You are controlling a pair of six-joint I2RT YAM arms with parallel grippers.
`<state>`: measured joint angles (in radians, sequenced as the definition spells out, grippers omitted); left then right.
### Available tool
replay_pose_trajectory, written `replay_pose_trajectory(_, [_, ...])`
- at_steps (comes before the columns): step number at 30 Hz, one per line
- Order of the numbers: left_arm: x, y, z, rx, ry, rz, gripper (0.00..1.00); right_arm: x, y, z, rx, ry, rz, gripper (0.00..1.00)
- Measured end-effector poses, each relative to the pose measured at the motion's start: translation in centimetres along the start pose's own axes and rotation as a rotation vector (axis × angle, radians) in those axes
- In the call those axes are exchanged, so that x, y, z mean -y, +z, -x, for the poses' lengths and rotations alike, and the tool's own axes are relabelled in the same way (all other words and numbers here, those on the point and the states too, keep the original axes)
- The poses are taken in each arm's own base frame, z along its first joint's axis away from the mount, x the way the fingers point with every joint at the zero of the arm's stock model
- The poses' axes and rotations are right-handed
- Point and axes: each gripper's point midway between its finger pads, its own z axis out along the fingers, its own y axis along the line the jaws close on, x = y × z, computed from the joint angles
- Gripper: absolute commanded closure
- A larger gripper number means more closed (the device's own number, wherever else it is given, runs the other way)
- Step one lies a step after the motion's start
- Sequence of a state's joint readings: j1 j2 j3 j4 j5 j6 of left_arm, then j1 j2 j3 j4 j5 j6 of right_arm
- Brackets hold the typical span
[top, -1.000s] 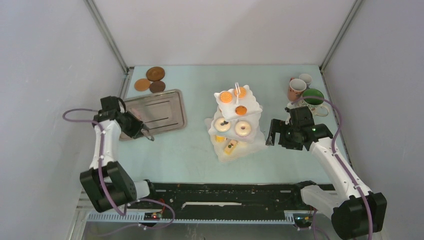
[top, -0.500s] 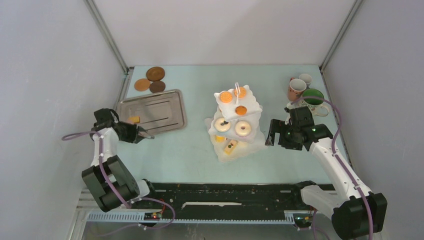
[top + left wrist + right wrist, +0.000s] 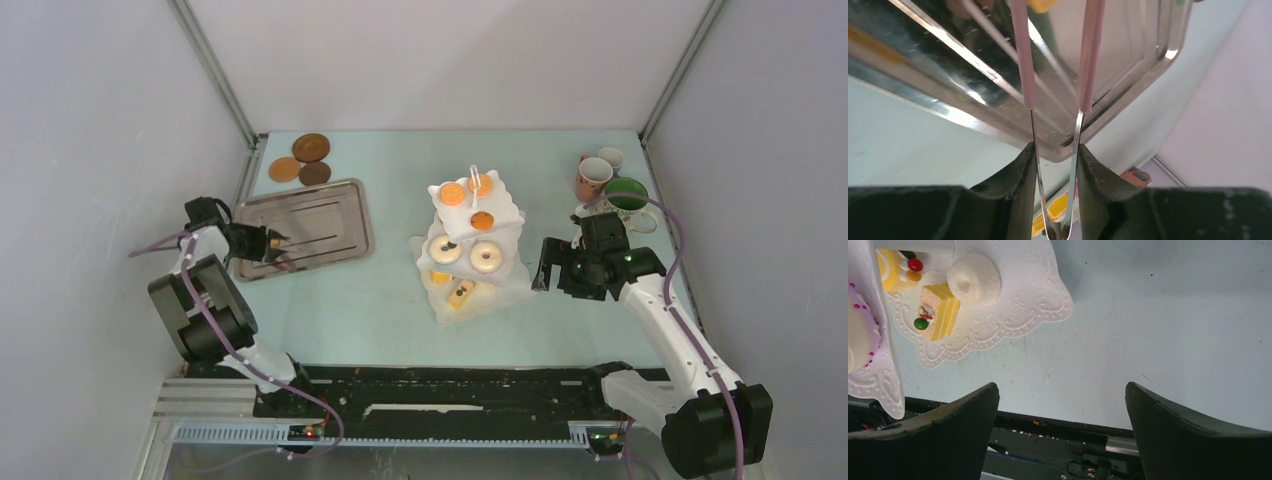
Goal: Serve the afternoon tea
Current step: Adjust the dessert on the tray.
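Note:
The white three-tier stand (image 3: 508, 211) is mid-table with orange biscuits (image 3: 452, 194) on top, donuts (image 3: 487, 257) on the middle tier and a yellow cake (image 3: 938, 310) on the bottom plate (image 3: 1023, 295). My left gripper (image 3: 1054, 150) is shut on the pink tongs (image 3: 1019, 60), which reach over the grey tray (image 3: 1128, 50). Another yellow cake (image 3: 1042, 5) lies between the tongs' tips, and I cannot tell whether it is pinched. My right gripper (image 3: 1060, 387) is open and empty, just right of the stand. The pink mug (image 3: 593, 178), small pale mug (image 3: 611, 158) and green-inside mug (image 3: 628, 195) stand far right.
Three brown coasters (image 3: 311, 147) lie at the far left corner behind the tray (image 3: 330, 215). The left arm is folded close to the left wall. The black rail of the arm bases (image 3: 1058, 440) runs along the near edge.
The left arm has come down and turned, so the tongs now point right across the tray's near-left part at the yellow cake. The right arm has not moved.

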<state>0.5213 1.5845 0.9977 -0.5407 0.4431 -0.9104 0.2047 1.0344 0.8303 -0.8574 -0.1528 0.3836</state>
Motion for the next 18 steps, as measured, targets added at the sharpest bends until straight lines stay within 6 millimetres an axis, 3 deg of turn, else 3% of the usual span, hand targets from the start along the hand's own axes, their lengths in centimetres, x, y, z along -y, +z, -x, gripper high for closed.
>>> replay_pose_trajectory(7, [3.6, 1.1, -0.8, -0.037, 0.075, -0.039, 0.69, 0.2, 0.3, -0.1, -0.014, 0.006, -0.008, 0.00])
replay_pose_trajectory(10, [3.4, 0.7, -1.1, -0.003, 0.111, 0.003, 0.69, 0.2, 0.3, -0.1, -0.014, 0.007, -0.008, 0.00])
replay_pose_trajectory(15, [2.8, -3.2, 0.3, 0.148, 0.120, 0.047, 0.68, 0.2, 0.3, -0.1, -0.015, 0.006, -0.008, 0.00])
replay_pose_trajectory(18, [2.9, -5.1, 0.1, 0.208, 0.104, 0.001, 0.68, 0.2, 0.3, -0.1, -0.015, 0.006, -0.008, 0.00])
